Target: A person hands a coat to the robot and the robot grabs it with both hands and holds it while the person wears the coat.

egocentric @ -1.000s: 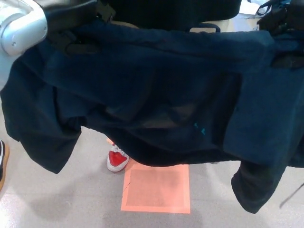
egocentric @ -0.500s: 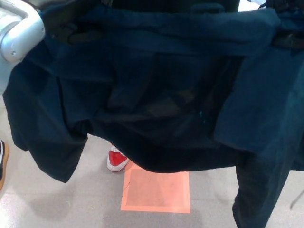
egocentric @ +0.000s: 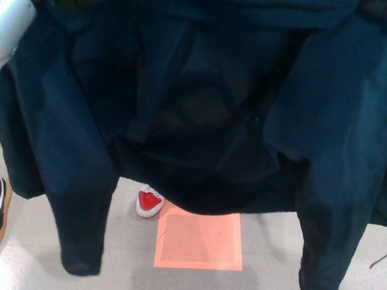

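Observation:
A dark navy coat [egocentric: 199, 103] fills most of the head view, spread wide with its outer side facing me. One sleeve [egocentric: 81, 205] hangs down at the left, the other [egocentric: 329, 235] at the right, both well above the floor. A white part of my left arm [egocentric: 12, 27] shows at the top left corner, above the coat's edge. Neither hand shows; the coat's top edge runs out of the picture. Below the coat's hem a person's red and white shoe [egocentric: 149, 202] stands on the floor.
An orange square patch [egocentric: 199, 240] marks the grey floor below the coat's middle. Part of a dark shoe with a tan sole [egocentric: 3, 208] shows at the left edge. A thin dark cable [egocentric: 378, 261] lies at the lower right.
The coat has risen and its top edge has left the picture. The sleeves now hang straighter and longer. My left arm has moved up and mostly out of view.

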